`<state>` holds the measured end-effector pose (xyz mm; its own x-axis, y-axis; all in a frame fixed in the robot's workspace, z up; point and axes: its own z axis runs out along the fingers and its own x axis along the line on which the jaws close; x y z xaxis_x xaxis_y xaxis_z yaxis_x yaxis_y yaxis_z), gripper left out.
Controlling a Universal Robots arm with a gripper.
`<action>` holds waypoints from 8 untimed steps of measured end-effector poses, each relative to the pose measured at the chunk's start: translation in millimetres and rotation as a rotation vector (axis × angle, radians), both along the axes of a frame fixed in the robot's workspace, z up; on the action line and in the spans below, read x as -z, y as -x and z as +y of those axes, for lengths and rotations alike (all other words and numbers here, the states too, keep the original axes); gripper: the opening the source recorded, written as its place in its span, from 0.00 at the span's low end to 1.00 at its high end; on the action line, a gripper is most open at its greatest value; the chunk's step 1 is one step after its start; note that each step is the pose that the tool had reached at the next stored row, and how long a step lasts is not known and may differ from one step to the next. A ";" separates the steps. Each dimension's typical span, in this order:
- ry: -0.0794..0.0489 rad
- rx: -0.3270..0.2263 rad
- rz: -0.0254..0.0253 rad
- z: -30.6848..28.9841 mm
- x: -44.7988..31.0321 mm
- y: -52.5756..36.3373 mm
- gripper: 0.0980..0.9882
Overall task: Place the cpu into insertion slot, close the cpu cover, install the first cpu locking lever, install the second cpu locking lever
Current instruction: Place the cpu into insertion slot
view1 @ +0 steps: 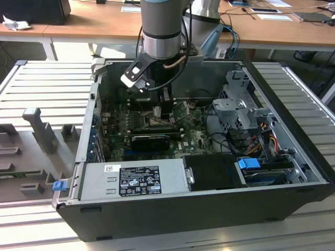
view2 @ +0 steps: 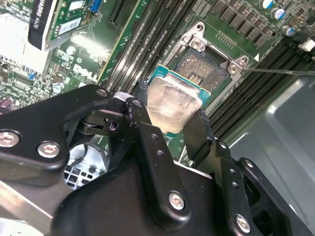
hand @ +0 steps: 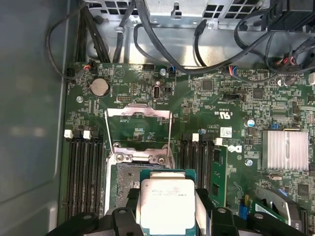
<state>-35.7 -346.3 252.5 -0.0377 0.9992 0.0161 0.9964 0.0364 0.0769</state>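
In both wrist views my gripper point(view2: 172, 102) point(hand: 167, 209) is shut on the cpu point(view2: 170, 110) point(hand: 166, 204), a pale silvery square chip pinched by its edges between two black fingers point(view2: 147, 128). The chip hangs over the near part of the insertion slot point(view2: 204, 66) point(hand: 125, 179), whose brownish pin field is partly covered by it. I cannot tell whether chip and slot touch. The cpu cover point(hand: 138, 112), a thin silvery frame, is swung open beyond the slot. In the exterior view the gripper point(view1: 163, 116) is low inside the case, over the green motherboard point(view1: 193, 137).
Long black memory slots point(hand: 83, 172) flank the socket on both sides. A thin metal rod point(view2: 275, 71) juts out beside the socket. A grey power supply point(view1: 133, 180), a drive cage point(view1: 238, 107), a black card point(view1: 149, 141) and black cables point(hand: 162, 54) crowd the case.
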 end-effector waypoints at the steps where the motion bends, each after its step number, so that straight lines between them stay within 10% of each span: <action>1: 0.000 0.000 0.0000 0.1 1.7 0.0 0.48; 8: 0.000 0.001 0.0001 6.3 8.5 0.1 0.48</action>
<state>-35.7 -340.0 243.9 -0.0370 0.9992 0.0156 0.9964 0.0357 0.0769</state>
